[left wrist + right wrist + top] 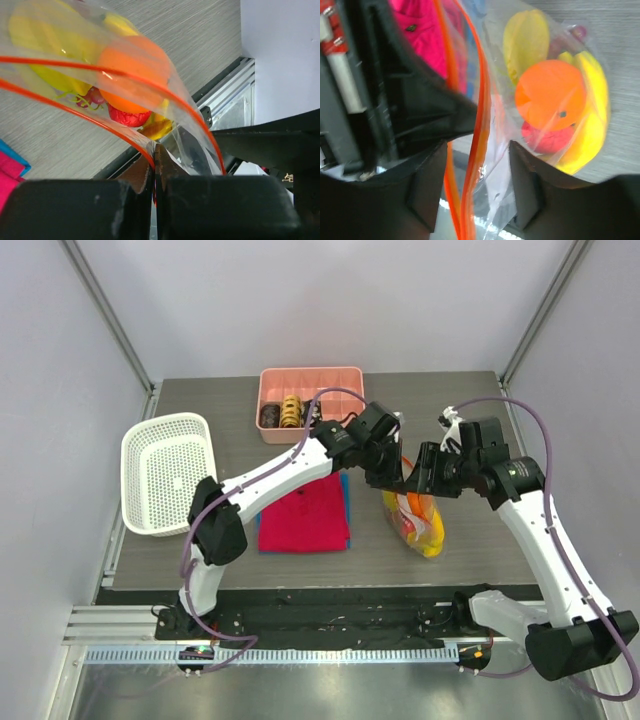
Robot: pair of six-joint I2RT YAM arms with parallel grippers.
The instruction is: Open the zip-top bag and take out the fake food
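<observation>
Setting: grey wood-grain counter (pixel 470 420) in a white-walled cell.

Left arm (pixel 290 465): stretched diagonally over the red shirt (pixel 305 515) toward the counter's middle, wrist bent down.

Right arm (pixel 545 530): elbow high, forearm turned inward to meet the left.

Zip-top bag (pixel 420 525): right of the shirt, lower end apparently resting on the counter, mouth raised between both tools, likely for pulling its lips apart.

Left tool (pixel 154 165): pinched flat on one orange zip strip.

Right tool (pixel 477 195): fingers apart, the strips running between them.

Fake food, all inside the bag: banana (pixel 592 115), orange ball (pixel 132 70), red fruit (pixel 127 116).
</observation>
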